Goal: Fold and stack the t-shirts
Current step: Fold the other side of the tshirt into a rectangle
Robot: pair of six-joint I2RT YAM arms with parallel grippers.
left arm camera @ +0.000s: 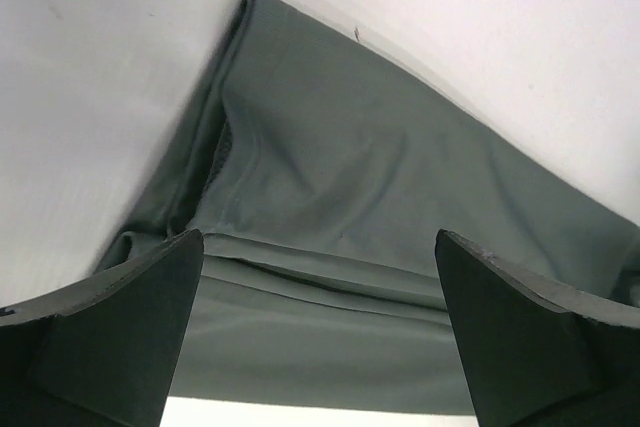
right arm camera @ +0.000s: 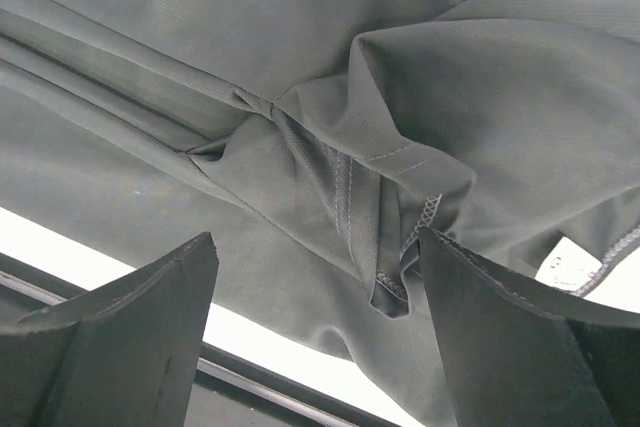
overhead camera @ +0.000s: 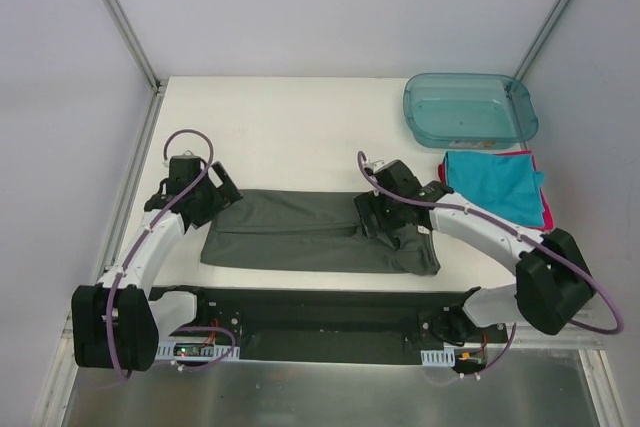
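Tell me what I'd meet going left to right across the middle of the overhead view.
Left jaws, open → dark grey t-shirt → right jaws, open over its right end → teal t-shirt.

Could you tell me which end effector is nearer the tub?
Right. The right end effector is over the grey shirt's end nearest the tub; the left end effector, its opposite end.
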